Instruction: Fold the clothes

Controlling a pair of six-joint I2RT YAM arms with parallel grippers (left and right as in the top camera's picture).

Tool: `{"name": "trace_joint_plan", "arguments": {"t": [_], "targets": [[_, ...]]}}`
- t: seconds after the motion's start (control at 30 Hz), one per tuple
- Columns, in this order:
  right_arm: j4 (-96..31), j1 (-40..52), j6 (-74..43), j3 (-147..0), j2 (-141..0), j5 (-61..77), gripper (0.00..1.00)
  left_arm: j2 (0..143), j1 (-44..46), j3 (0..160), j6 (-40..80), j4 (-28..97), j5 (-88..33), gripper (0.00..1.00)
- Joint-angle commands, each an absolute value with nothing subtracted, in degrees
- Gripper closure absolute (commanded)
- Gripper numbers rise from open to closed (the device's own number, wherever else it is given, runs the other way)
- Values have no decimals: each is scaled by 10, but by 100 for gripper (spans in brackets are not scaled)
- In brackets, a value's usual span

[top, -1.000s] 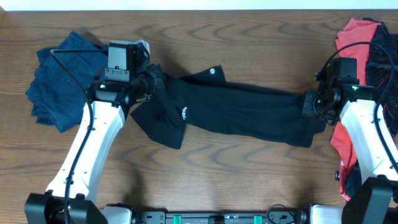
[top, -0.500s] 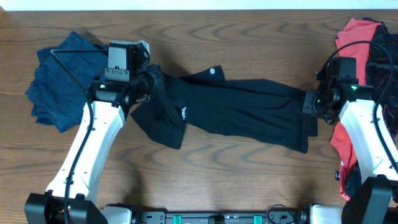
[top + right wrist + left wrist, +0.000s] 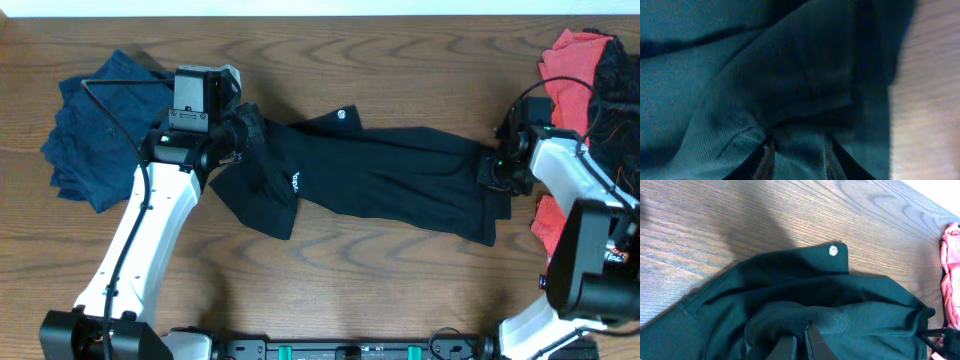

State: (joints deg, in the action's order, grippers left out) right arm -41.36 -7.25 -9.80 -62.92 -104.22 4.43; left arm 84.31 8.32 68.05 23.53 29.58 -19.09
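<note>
A black short-sleeved shirt (image 3: 390, 175) with small white logos lies stretched sideways across the wooden table (image 3: 400, 60). My left gripper (image 3: 250, 125) is at its left end, shut on a bunched fold of the black fabric (image 3: 790, 280); the jaws (image 3: 801, 330) pinch that fold, with a white logo (image 3: 833, 251) beyond them. My right gripper (image 3: 490, 170) is over the shirt's right end. Its jaws (image 3: 797, 142) stand apart with black fabric (image 3: 740, 75) lying loose under and between them.
A crumpled navy garment (image 3: 95, 125) lies at the far left, behind my left arm. A red garment (image 3: 565, 60) and a black one with red print (image 3: 615, 90) are heaped at the right edge, close to my right arm.
My right gripper has opened and let go of the shirt's right end, which slackened and settled on the table. The right arm shifted slightly left. The left gripper has not moved.
</note>
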Motion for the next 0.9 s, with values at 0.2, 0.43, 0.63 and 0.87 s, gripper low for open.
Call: {"name": "trace_joint_plan", "arguments": {"t": [0.2, 0.43, 0.63, 0.87], "targets": [[-378, -74, -85, -629, -1057, 110, 64, 841, 82, 682, 227, 295, -185, 94], [-375, -74, -81, -629, -1057, 110, 78, 841, 82, 682, 227, 295, -185, 94], [-368, -74, -81, -629, -1058, 105, 68, 841, 82, 682, 227, 295, -185, 94], [-365, -67, -81, -629, -1062, 106, 66, 841, 82, 682, 227, 295, -185, 94]]}}
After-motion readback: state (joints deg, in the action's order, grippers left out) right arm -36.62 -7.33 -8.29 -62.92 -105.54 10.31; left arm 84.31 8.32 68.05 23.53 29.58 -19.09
